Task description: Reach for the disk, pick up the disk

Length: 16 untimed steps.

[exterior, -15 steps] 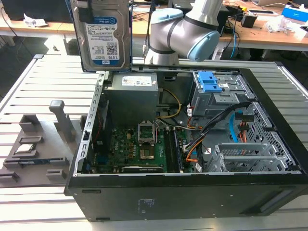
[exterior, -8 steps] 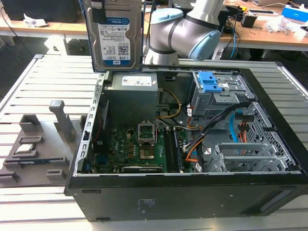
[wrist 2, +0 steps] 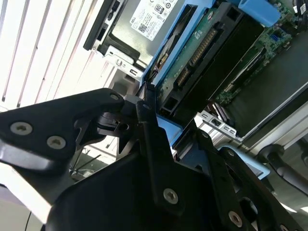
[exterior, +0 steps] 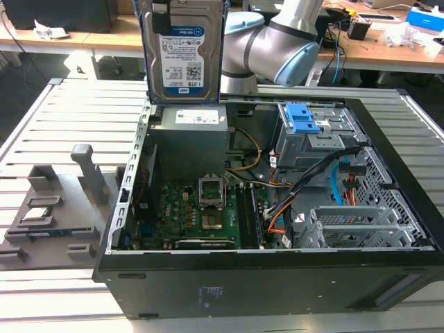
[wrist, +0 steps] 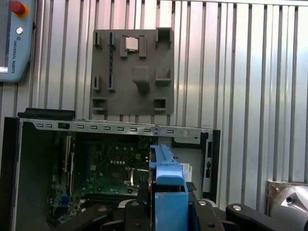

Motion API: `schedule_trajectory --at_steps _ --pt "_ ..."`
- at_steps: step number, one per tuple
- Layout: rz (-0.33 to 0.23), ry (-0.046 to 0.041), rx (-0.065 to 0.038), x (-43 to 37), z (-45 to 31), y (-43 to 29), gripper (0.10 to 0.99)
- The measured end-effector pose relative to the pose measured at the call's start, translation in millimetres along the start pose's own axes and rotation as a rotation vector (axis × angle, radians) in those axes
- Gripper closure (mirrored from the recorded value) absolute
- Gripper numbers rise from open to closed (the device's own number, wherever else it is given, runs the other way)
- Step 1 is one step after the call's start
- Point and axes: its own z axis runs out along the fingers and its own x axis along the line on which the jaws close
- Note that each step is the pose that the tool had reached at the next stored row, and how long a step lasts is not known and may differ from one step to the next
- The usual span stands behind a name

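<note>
The claw (wrist: 168, 204) is pinching the disk (exterior: 184, 59), a flat rectangular silver metal drive with a blue-and-white label and a blue plastic frame along its edges. It holds the disk up in the air above the open black computer case (exterior: 263, 277). In the exterior view the disk stands upright with its long axis vertical. The labelled face is turned toward that camera, the upper short end sits in the claw, and the lower short end points down at the grey metal power supply box (exterior: 191, 132) inside the case.

In the first wrist view the disk's blue frame (wrist: 166, 168) shows edge-on, with a black claw finger (wrist: 144, 195) pressed against each side. In the second wrist view the disk's underside (wrist 2: 202, 53) shows its green circuit board inside the blue frame.

The grey and pale-blue robot arm (exterior: 277, 48) bends behind the disk. The case lies on its side on the slatted metal bench (exterior: 41, 125), and its green motherboard (exterior: 201, 215) is exposed. A bare blue plastic bracket (exterior: 305, 118) sits in the drive bay toward the exterior view's right. A grey moulded fixture tray (exterior: 55, 208) lies on the bench beside the case, on the exterior view's left.
</note>
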Motion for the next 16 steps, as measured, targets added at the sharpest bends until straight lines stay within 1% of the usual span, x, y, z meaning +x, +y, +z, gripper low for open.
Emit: schedule_trajectory --at_steps 2,3,5,8,16 --pt "0.000 0.0000 0.000 0.1 -0.2 -3.5 0.722" --pt "0.000 0.0000 0.000 0.3 -0.3 -7.3 0.722" --pt "0.000 0.0000 0.000 0.6 -0.5 -11.3 0.722" --pt "0.000 0.0000 0.000 1.0 -0.8 -21.0 0.722" --pt "0.000 0.0000 0.000 1.9 -1.5 -37.9 0.722"
